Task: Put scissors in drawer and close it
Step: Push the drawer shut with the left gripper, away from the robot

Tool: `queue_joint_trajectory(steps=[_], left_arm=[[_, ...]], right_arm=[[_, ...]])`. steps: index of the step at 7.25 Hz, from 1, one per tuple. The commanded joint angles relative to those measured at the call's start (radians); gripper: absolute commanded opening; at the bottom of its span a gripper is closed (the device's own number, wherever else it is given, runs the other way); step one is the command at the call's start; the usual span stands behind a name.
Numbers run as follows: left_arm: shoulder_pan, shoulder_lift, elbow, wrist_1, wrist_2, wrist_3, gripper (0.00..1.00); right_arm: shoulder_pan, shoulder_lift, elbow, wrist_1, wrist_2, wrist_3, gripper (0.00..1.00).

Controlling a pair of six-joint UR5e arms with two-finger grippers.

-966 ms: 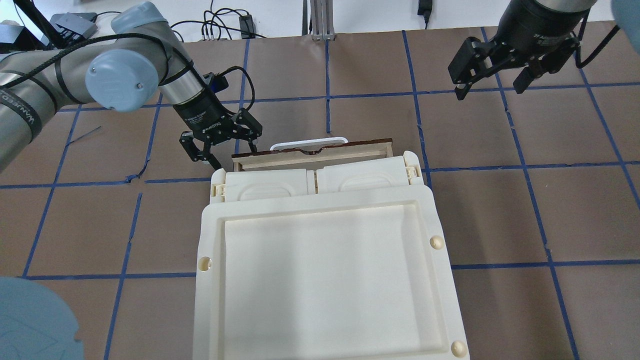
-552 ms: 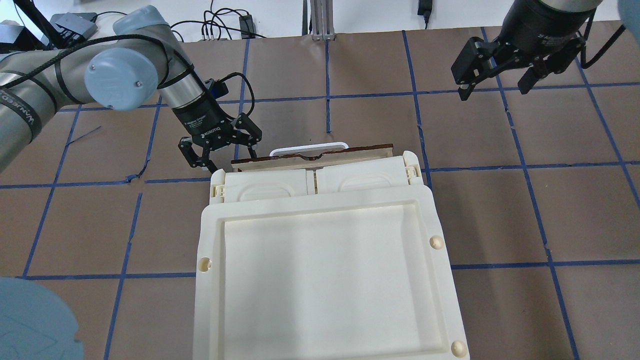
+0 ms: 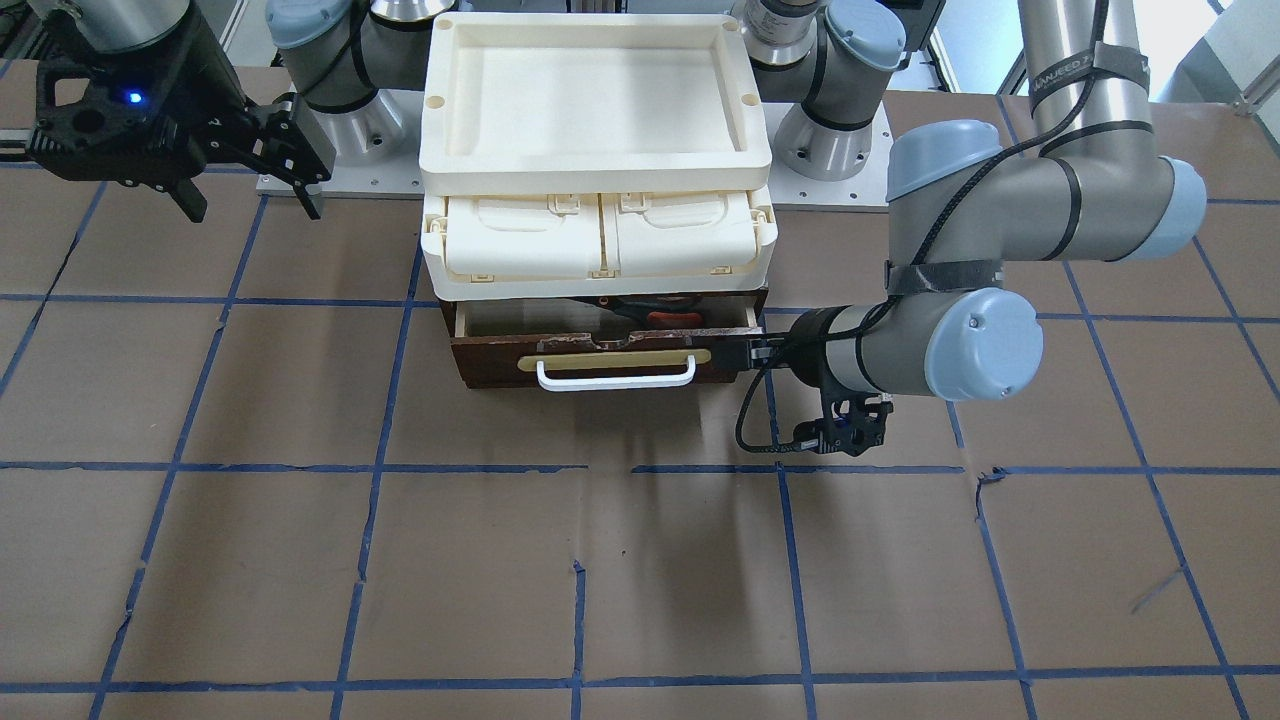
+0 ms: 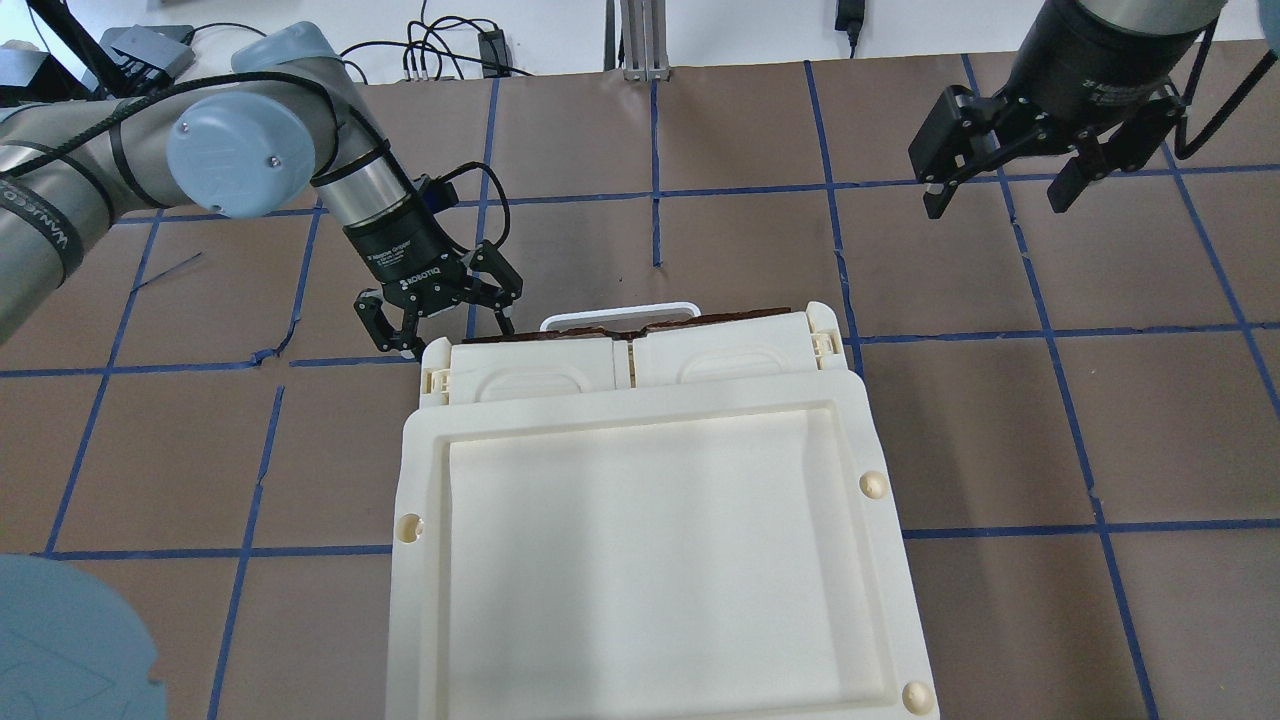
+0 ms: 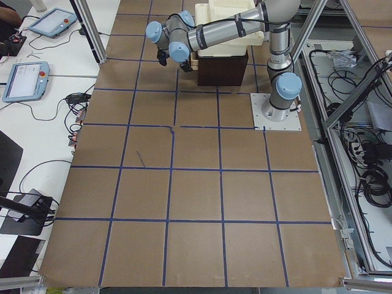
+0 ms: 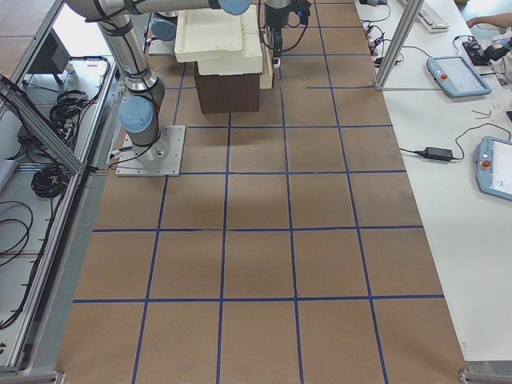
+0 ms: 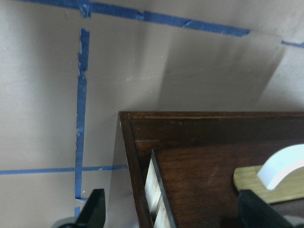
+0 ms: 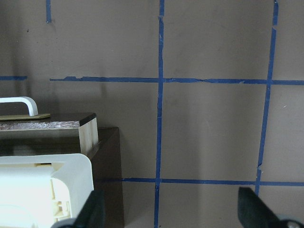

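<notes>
Drawer (image 3: 490, 368) ajar under cream lidded compartments (image 3: 600, 235), narrow gap. Scissors (image 3: 668, 316) inside, mostly hidden, orange loop showing. Left hand (image 4: 455, 332) fingers apart, straddling drawer front's corner; contact unclear. Right hand (image 4: 998, 195) spread, empty, well apart above tabletop (image 4: 1000, 420).

Bright, even light from above. Soft shadows fall on the counter (image 3: 300, 560) in front of the drawer (image 3: 490, 365). Wrist views are dimmer and slightly soft.

Colours noted
The drawer (image 3: 490, 370) is fronted in dark brown, its handle (image 3: 615, 383) white; the brown table (image 3: 300, 560) is crossed by blue lines.
</notes>
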Motion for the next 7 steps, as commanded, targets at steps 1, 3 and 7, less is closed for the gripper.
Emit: queue_joint_trajectory(steps=[1,3,7], left_arm=[[-0.001,0.002,-0.001,-0.062,-0.002,-0.001,1.0],[-0.001,0.005,-0.001,-0.117,-0.002,-0.001,1.0],[-0.001,0.005,0.001,-0.158,-0.003,-0.001,1.0]], right_arm=[[0.0,-0.002,0.005,0.004,0.0,0.008,1.0],[0.0,0.0,0.006,0.004,0.0,0.008,1.0],[0.002,0.0,0.006,0.004,0.0,0.008,1.0]])
